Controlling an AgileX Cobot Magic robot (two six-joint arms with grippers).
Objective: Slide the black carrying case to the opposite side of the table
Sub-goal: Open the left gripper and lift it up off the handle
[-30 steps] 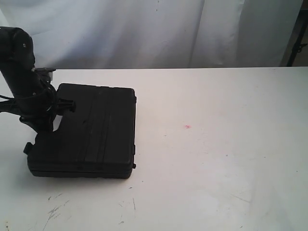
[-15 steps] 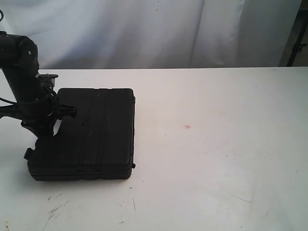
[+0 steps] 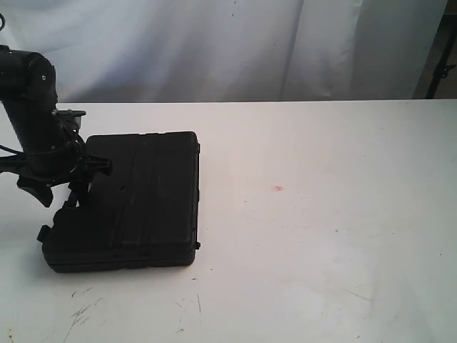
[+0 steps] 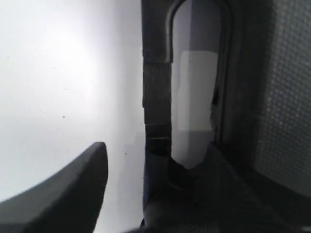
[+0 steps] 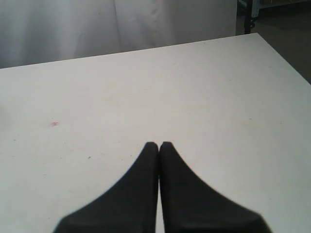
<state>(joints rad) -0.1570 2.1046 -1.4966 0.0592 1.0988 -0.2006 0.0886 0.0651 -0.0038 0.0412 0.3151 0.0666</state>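
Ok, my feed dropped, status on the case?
Left tool open at the case handle. Right tool shut, over the table. Case flat at the table's left; nothing visible in its path.

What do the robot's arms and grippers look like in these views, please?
The left arm is black, with a chunky rounded housing, small pale screw dots and dark cables by its wrist. The left gripper has matte dark-grey fingers that taper. The right gripper has two black fin-shaped fingers. No markings show, and the right arm is out of view.
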